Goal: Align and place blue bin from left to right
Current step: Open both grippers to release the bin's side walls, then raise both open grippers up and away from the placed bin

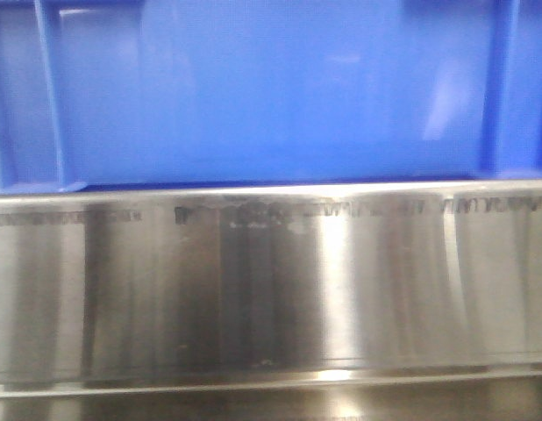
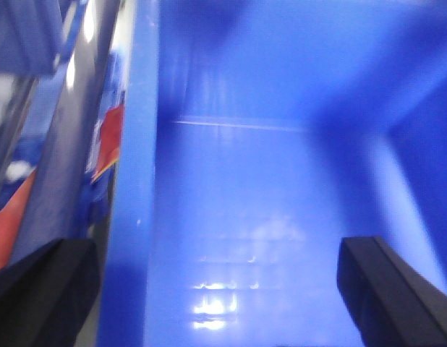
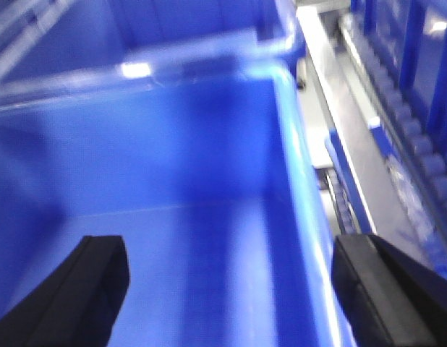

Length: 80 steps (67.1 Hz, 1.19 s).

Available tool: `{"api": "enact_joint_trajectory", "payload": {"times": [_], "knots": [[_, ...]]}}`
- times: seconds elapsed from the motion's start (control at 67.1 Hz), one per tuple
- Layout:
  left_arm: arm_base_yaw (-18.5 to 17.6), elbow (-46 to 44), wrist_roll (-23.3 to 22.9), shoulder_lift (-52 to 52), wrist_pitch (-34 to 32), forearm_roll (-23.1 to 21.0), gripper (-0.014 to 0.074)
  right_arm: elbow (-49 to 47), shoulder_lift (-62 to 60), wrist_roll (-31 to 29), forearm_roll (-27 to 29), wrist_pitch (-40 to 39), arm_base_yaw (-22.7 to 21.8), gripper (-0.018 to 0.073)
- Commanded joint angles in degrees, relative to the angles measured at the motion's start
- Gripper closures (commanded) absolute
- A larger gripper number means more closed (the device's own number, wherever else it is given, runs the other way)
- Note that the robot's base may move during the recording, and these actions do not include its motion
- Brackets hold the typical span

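The blue bin [image 1: 271,88] fills the top of the front view, its smooth side panel resting on a steel ledge. In the left wrist view I look down into the blue bin [image 2: 238,217]. My left gripper [image 2: 216,296] is open astride the bin's left wall [image 2: 129,217], one finger outside and one inside. In the right wrist view my right gripper [image 3: 231,296] is open astride the right wall [image 3: 303,217] of the blue bin [image 3: 173,181], again one finger inside and one outside. Neither gripper closes on anything.
A brushed steel panel [image 1: 271,289] runs below the bin. Another blue bin [image 3: 173,29] stands just beyond the first. A roller track and blue racking [image 3: 419,144] lie to the right. A red and blue object [image 2: 111,141] sits left of the bin wall.
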Motion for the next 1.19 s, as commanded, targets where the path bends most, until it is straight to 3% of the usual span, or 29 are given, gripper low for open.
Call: {"api": "enact_joint_trajectory", "payload": {"times": [0.0, 0.104, 0.209, 0.313, 0.373, 0.447, 0.581, 0.701, 1.088, 1.178], "knots": [[-0.2, -2.7, -0.4, -0.9, 2.2, 0.3, 0.0045, -0.6, -1.8, -1.6, -0.5, -0.7, 0.0, 0.0083], [-0.2, -5.4, -0.4, -1.2, 3.5, 0.3, 0.0160, -0.6, -3.4, -3.1, -0.5, -0.7, 0.0, 0.0207], [-0.2, -6.6, -0.4, -1.2, 3.5, 0.4, 0.0403, -0.6, -4.3, -4.5, -0.5, -0.7, 0.0, 0.0407], [-0.2, -6.5, -0.4, -1.2, 3.1, 0.8, 0.0711, -0.6, -5.0, -4.6, -0.5, -0.9, 0.0, 0.0587], [-0.2, -6.5, 0.1, -1.3, 3.5, 1.3, 0.0708, -0.6, -5.4, -4.6, -0.5, -0.9, 0.0, 0.0651], [-0.2, -6.5, 0.1, -2.0, 3.2, 0.9, 0.0707, -0.6, -6.7, -4.6, 0.1, -0.9, 0.0, 0.0636], [-0.2, -6.2, 1.8, -4.9, 3.4, -4.5, 0.0707, -0.6, -10.1, -5.0, 4.3, 1.7, 0.0, 0.0637], [-0.5, -1.1, 2.1, -8.3, -0.9, -3.6, 0.0707, 2.1, -13.1, -9.6, 3.6, -0.1, 0.2, 0.0638], [-0.5, 33.2, 2.1, -30.3, -36.9, -3.8, 0.0707, 24.0, -30.2, -18.5, 3.6, -18.9, 0.7, 0.0638], [-0.5, 39.5, 2.1, -35.6, -44.3, -1.7, 0.0707, 29.2, -34.6, -19.3, 3.6, -22.4, 0.7, 0.0638]]}}
